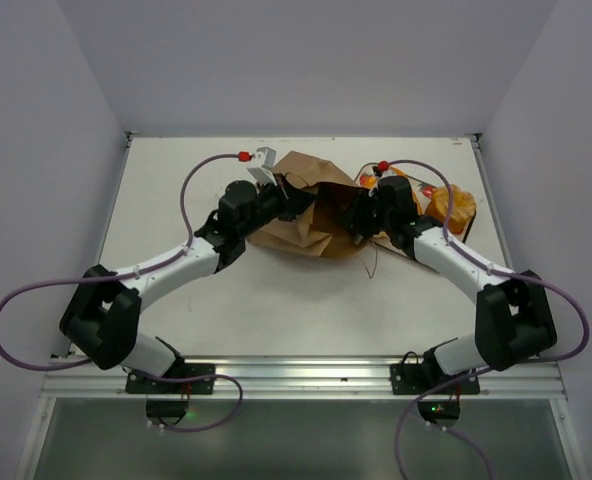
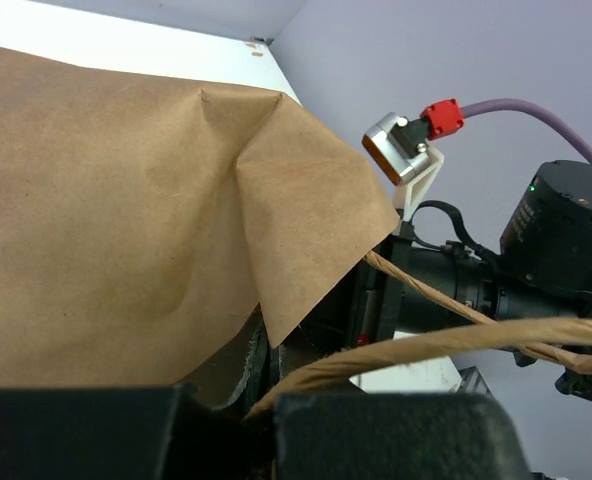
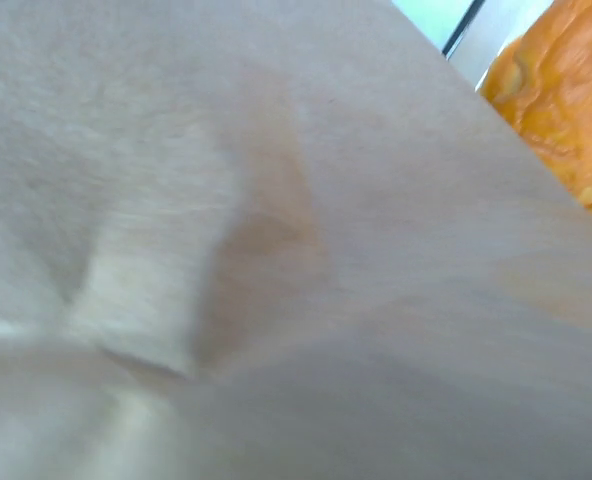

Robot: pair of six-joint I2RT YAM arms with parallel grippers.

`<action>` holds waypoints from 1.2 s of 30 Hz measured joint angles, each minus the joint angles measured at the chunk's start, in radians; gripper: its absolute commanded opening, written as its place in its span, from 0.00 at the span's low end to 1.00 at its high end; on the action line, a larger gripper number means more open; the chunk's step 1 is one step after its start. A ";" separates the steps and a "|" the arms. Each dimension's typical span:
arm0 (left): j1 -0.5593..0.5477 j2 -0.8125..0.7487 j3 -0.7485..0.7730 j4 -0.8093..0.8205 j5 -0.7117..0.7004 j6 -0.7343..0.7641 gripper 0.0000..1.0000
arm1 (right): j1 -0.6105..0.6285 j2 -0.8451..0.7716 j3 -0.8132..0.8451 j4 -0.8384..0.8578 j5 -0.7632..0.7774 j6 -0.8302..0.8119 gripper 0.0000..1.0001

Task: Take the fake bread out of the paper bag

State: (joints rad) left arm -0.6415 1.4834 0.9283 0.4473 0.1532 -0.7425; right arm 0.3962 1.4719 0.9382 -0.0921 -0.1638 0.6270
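One crumpled brown kraft paper bag (image 1: 298,218) lies on the single white tabletop (image 1: 276,310), toward its far edge. One glossy orange-golden toy bread piece (image 1: 456,205) shows plainly near the far right corner; whether more pieces sit behind the arm beside it cannot be told. Two strands of twisted brown paper string (image 2: 456,340) cross the left wrist view. Two black-and-white robot arms stand at the near edge, the left arm (image 1: 166,265) and the right arm (image 1: 456,260). Each trails one lilac cable (image 1: 188,190) with one red plug (image 1: 243,156), making two of each.
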 measured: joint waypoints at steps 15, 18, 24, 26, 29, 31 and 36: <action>0.002 -0.023 -0.013 -0.034 -0.001 0.030 0.00 | -0.044 -0.123 -0.014 -0.038 -0.086 -0.040 0.00; 0.002 -0.007 -0.015 -0.033 -0.001 0.031 0.00 | -0.044 -0.127 -0.015 -0.042 -0.108 -0.042 0.00; 0.009 0.033 -0.021 -0.034 -0.002 0.049 0.00 | -0.052 -0.128 -0.015 -0.071 -0.137 -0.069 0.00; 0.023 0.036 -0.026 -0.034 -0.001 0.053 0.00 | -0.064 -0.132 -0.015 -0.090 -0.154 -0.089 0.00; 0.052 0.036 -0.030 -0.034 0.000 0.056 0.00 | -0.087 -0.145 -0.015 -0.121 -0.190 -0.118 0.00; 0.071 0.035 -0.034 -0.033 0.000 0.058 0.00 | -0.109 -0.153 -0.015 -0.145 -0.217 -0.142 0.00; 0.103 0.022 -0.040 -0.043 0.000 0.066 0.00 | -0.145 -0.161 -0.015 -0.218 -0.292 -0.206 0.00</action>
State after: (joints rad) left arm -0.5381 1.5055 0.8879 0.4038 0.1532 -0.6762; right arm 0.2512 1.3113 0.9234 -0.3099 -0.4561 0.4210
